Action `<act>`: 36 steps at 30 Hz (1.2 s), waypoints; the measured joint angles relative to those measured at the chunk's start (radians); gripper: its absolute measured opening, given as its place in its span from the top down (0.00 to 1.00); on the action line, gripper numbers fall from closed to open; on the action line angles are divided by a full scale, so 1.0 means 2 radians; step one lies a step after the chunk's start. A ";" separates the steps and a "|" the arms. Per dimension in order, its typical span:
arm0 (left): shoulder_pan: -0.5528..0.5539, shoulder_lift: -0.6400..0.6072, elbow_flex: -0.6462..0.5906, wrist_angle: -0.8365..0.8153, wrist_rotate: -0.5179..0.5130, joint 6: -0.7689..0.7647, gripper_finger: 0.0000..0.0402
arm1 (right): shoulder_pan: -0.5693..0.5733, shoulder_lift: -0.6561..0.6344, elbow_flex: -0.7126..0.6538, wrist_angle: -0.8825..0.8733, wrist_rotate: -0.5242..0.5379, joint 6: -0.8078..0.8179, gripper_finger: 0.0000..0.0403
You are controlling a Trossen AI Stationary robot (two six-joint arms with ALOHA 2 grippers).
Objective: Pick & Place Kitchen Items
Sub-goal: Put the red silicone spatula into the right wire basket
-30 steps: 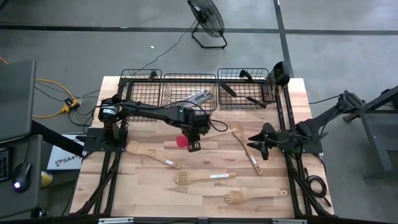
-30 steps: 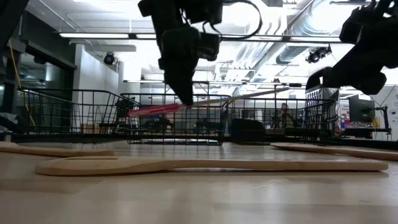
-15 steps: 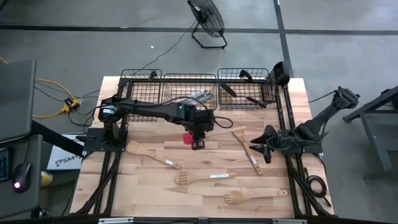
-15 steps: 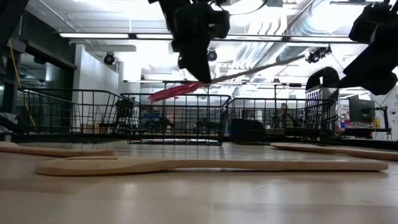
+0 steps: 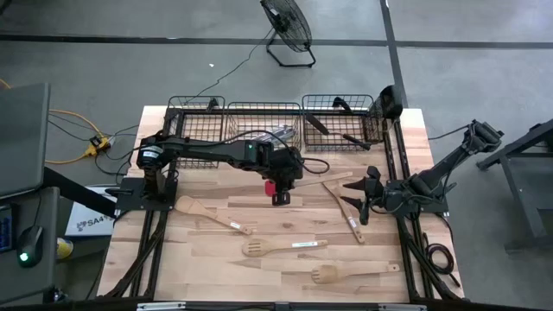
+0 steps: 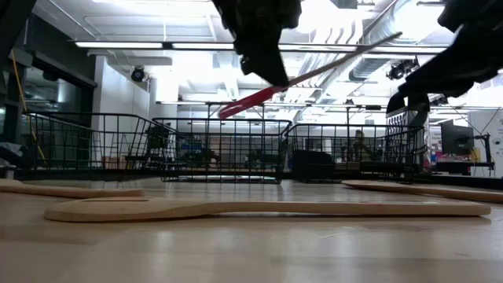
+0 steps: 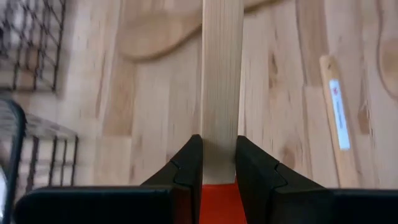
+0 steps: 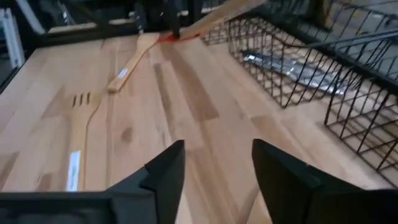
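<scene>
My left gripper [image 5: 278,193] hangs over the middle of the table, shut on a red-headed spatula [image 6: 259,96] with a wooden handle [image 5: 324,180]. The spatula is in the air and tilted. Its red head [image 5: 269,186] is low, and its handle rises toward the table's right. My right gripper [image 5: 367,192] stands open near the right edge with nothing between its fingers [image 8: 165,171]. Several pale wooden spoons and slotted spatulas [image 5: 281,247] lie flat on the table. My left gripper pinches the wooden handle [image 7: 221,146] between its two fingers [image 7: 188,168], just where it meets the red head [image 7: 217,199]. The fingers slant down from above. The handle runs on past the fingertips and rises toward the table's right. The spatula hangs clear of the table.
Three black wire baskets [image 5: 263,128] line the far edge. The middle one holds silver cutlery [image 5: 278,134], and the right one holds black-handled tools [image 5: 333,128]. A wooden spoon [image 5: 344,207] lies close to my right gripper. Another spoon [image 5: 212,213] and a forked spatula [image 5: 354,272] lie nearer.
My left gripper has risen and gone toward the table's right and far edges with the spatula. The spatula has tipped from nearly level to steeply tilted, with its handle end raised. My right gripper has rolled at the wrist near the right edge.
</scene>
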 joint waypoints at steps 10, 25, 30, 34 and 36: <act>0.000 0.000 0.000 0.070 0.000 0.040 0.84 | -0.034 0.012 0.000 0.164 0.017 -0.134 0.34; 0.000 0.000 0.000 0.177 0.026 0.067 0.84 | -0.085 0.012 0.000 0.346 -0.096 -0.279 0.36; 0.000 0.000 0.000 0.222 0.047 0.076 0.84 | -0.100 0.012 0.000 0.393 -0.126 -0.310 0.36; 0.000 0.000 0.000 0.249 0.051 0.078 0.84 | -0.112 0.012 0.000 0.417 -0.148 -0.322 0.39; 0.000 0.000 0.000 0.262 0.051 0.078 0.84 | -0.120 0.012 0.000 0.422 -0.159 -0.324 0.44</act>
